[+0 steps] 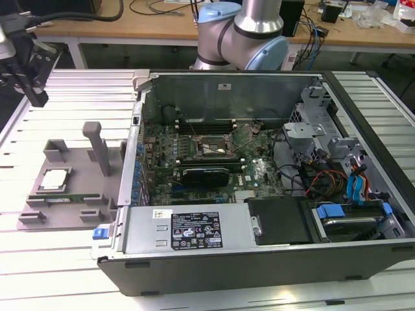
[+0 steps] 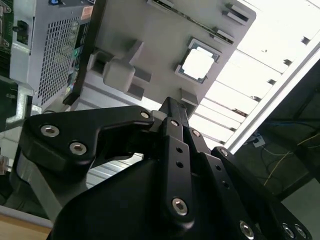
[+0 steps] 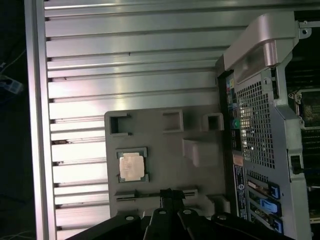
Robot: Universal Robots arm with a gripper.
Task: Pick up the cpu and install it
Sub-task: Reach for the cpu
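One Universal Robots arm (image 1: 241,29) hangs its black gripper (image 1: 40,98) over the slatted metal worktop (image 1: 52,272), near the far corner on the exterior view's left. The jaws are closed on each other with nothing between them. In both wrist views the gripper (image 3: 167,192) points down toward a grey fixture plate (image 3: 165,150). The cpu (image 1: 54,179) lies flat, silver top up, in a square framed pocket of that plate, clear of the gripper and untouched. The plate rests on the worktop by the edge on the exterior view's left, just beside the open computer case (image 1: 227,91). In the first wrist view the cpu (image 3: 132,166) shows a pale rim around its metal lid. In the second wrist view it (image 2: 198,65) glares white under the light. A thin green memory stick (image 1: 61,197) sits in a slot of the plate just beside the cpu, on the side toward the worktop's near edge. A grey upright post (image 1: 97,149) stands on the plate between the cpu and the case. The case lies on its side across the middle of the worktop. Inside it are a green motherboard (image 1: 259,172), a socket (image 1: 214,146) and a long black card (image 1: 204,173) just beside the socket.
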